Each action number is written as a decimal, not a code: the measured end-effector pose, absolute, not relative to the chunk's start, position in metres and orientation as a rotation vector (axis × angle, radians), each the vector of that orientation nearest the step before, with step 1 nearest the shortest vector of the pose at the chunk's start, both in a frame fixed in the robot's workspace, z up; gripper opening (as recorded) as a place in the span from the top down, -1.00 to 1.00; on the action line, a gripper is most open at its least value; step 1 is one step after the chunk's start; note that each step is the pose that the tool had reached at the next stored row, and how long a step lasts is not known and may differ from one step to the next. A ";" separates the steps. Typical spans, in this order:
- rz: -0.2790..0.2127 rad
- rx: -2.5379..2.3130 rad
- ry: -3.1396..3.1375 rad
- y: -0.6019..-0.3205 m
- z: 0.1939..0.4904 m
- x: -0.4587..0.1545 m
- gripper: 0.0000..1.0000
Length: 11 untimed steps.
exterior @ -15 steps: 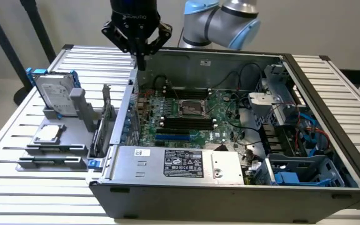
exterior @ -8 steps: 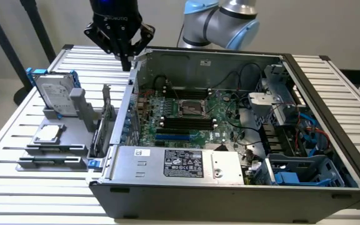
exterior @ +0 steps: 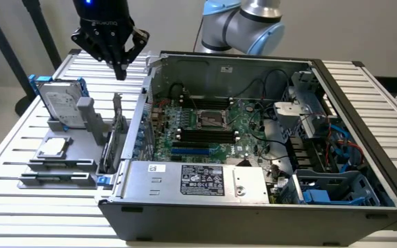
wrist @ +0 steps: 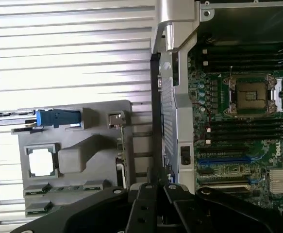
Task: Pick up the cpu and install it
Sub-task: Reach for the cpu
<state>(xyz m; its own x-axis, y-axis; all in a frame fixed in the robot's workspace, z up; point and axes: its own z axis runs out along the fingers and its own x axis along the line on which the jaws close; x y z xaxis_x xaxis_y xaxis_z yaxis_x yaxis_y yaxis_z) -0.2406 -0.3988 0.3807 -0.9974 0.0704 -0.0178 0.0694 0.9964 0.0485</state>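
On the parts holder: cpu (exterior: pixel 52 147) untouched, gripper (exterior: pixel 120 72) clenched and empty

On the grey parts holder (exterior: pixel 55 181), at the exterior view's left of the open computer case (exterior: pixel 254 209), the cpu lies flat in a shallow recess just beside the upright hard drive (exterior: pixel 59 103). The gripper hangs well above, grasping nothing. The chip is judged light, rigid, slick-topped and delicate underneath, best taken by opposite edges. The slatted metal table (exterior: pixel 47 219) offers uneven footing. The motherboard socket (exterior: pixel 212 120) stands empty, hemmed in by the case walls.

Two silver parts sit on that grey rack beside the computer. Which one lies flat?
The cpu, the small square chip; the large hard drive with the blue bracket stands upright instead.
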 end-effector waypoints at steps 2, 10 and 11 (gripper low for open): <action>0.075 0.109 3.120 -0.399 0.379 -0.250 0.79; 0.070 0.109 3.120 -0.399 0.369 -0.286 0.79; 0.069 0.109 3.120 -0.399 0.368 -0.291 0.79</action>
